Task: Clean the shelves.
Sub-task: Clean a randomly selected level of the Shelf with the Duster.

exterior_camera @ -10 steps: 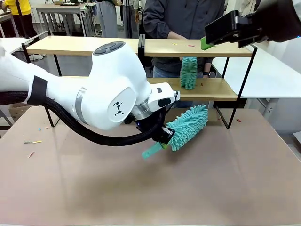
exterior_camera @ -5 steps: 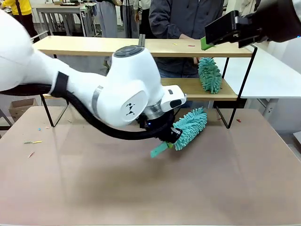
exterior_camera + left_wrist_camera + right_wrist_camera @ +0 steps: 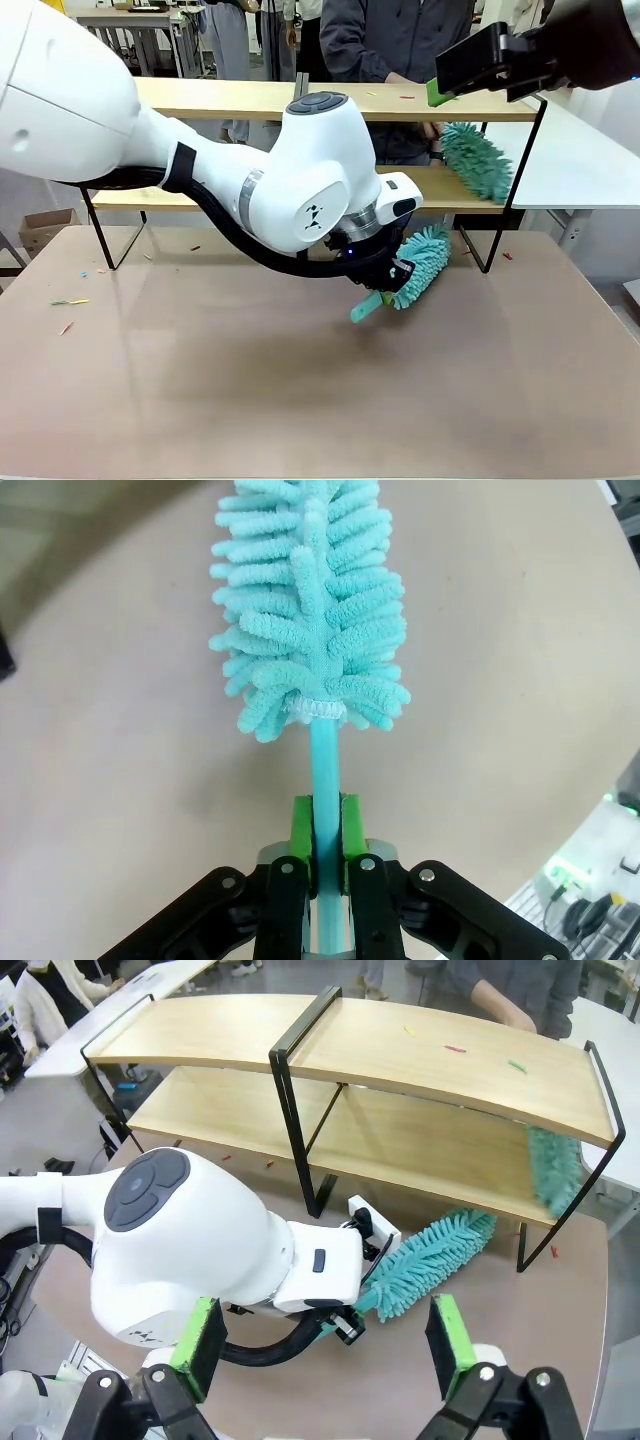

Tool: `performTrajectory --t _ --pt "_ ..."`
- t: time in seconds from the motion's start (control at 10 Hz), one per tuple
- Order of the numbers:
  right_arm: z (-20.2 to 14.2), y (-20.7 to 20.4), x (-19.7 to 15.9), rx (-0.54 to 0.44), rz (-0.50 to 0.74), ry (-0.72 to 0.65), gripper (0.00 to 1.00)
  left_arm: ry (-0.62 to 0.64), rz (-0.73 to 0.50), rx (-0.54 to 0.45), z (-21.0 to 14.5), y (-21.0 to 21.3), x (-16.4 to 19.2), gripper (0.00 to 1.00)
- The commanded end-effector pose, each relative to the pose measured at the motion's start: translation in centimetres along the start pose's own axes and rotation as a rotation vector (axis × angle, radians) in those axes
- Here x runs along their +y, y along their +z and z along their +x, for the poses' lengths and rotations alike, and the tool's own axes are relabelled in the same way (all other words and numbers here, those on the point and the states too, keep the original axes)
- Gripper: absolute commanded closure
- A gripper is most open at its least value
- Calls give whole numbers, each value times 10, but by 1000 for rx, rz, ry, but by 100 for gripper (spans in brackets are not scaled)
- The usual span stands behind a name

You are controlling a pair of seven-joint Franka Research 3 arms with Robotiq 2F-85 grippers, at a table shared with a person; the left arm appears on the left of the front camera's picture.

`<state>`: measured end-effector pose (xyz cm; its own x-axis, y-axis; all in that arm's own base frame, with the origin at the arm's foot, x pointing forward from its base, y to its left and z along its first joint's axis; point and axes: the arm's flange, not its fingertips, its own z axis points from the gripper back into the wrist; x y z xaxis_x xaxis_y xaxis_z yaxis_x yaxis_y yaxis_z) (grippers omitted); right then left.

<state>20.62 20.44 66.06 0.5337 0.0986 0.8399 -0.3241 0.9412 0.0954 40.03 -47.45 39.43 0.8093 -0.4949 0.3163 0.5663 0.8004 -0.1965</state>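
the left jaws clench a duster by its thin handle, so the fluffy head leads toward the shelves at the far side of the desk. the right jaws hang released high up near them, probably to be out of the way.

The left gripper is clamping the thin handle of a teal microfibre duster between its green pads, the jaws pressing tight on both sides. The fluffy head is pointing away from the gripper, over the tan table; whether it is touching the surface is unclear.
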Motion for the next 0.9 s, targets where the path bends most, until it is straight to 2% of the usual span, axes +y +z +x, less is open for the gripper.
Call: performTrajectory --t 0.0,0.2,0.3,0.8 --pt "-1 0 -1 -1 1 -7 0 26 6 -42 19 -7 -10 88" --pt "-1 0 -1 -1 1 -7 0 71 20 -145 40 -16 -16 88" --pt "-1 0 -1 -1 1 -7 0 70 8 -157 49 -21 -17 88" --pt "-1 0 -1 -1 1 -7 0 59 -27 -75 77 -39 -21 88"
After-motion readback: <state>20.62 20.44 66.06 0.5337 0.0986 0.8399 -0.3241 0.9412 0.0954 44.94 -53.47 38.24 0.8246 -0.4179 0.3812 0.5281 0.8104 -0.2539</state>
